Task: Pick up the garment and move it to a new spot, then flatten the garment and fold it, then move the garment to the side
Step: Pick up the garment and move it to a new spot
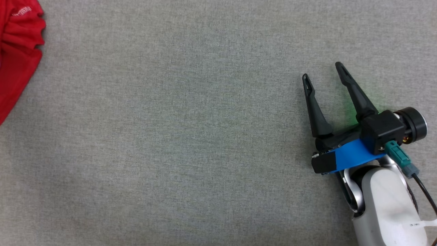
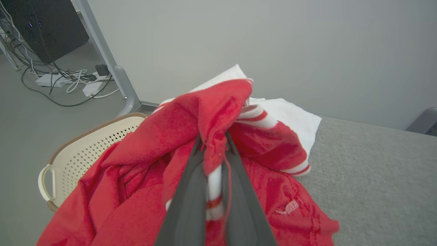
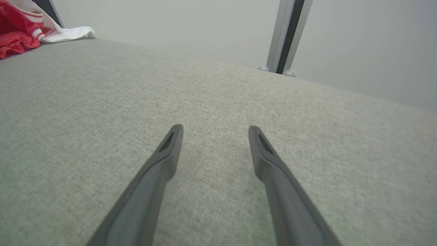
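Left gripper (image 2: 212, 139): fingers clenched on a raised fold of the red garment (image 2: 136, 177), which drapes down around both fingers. The garment lies at the edge of the grey table (image 2: 375, 171), touching a white cloth (image 2: 290, 116), with a cream basket (image 2: 78, 153) beyond. Right gripper (image 1: 321, 70): jaws spread over the table, well apart from the garment.

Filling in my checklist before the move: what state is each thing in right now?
red garment: crumpled, a fold pinched
left gripper: shut on the red garment
right gripper: open, empty, above the table
white cloth: rumpled, on the table
basket: upright on the floor
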Robot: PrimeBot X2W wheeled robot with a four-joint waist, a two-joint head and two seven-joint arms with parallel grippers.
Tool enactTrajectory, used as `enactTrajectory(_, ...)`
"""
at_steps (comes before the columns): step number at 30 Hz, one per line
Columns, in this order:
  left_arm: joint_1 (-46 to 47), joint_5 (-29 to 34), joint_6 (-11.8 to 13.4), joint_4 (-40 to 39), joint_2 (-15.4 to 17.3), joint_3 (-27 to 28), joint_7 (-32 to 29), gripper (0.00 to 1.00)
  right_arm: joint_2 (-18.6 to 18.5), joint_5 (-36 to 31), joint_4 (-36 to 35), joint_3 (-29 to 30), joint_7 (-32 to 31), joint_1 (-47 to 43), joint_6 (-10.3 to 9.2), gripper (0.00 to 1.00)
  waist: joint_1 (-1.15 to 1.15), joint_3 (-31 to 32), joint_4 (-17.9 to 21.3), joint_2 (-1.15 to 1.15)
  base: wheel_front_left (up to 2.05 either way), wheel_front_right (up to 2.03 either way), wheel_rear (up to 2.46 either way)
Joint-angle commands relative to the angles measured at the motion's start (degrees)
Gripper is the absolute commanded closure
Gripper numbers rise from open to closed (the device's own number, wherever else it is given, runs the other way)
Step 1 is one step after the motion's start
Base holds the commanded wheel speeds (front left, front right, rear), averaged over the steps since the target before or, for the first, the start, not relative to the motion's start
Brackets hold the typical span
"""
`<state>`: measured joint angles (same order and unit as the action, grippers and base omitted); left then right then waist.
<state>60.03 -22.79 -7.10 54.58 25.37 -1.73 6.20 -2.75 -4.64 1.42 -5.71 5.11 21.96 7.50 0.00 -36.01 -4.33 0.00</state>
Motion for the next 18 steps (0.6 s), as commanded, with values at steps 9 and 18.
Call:
enactTrajectory(9,2.8,0.6,-0.4,-3.8,4.0,-3.7,5.5,1.00,-0.2,3.2,5.7,0.2,3.0,-1.1,-0.02,0.00,0.00,7.6,2.2,0.00,0.00,0.00,0.00)
enactTrajectory(18,3.3,1.5,-0.4,-18.3,2.8,-12.9,2.2,1.00,-0.2,8.4,13.4,0.0,6.8,-3.9,-0.02,0.00,0.00,19.8,7.3,0.00,0.00,0.00,0.00)
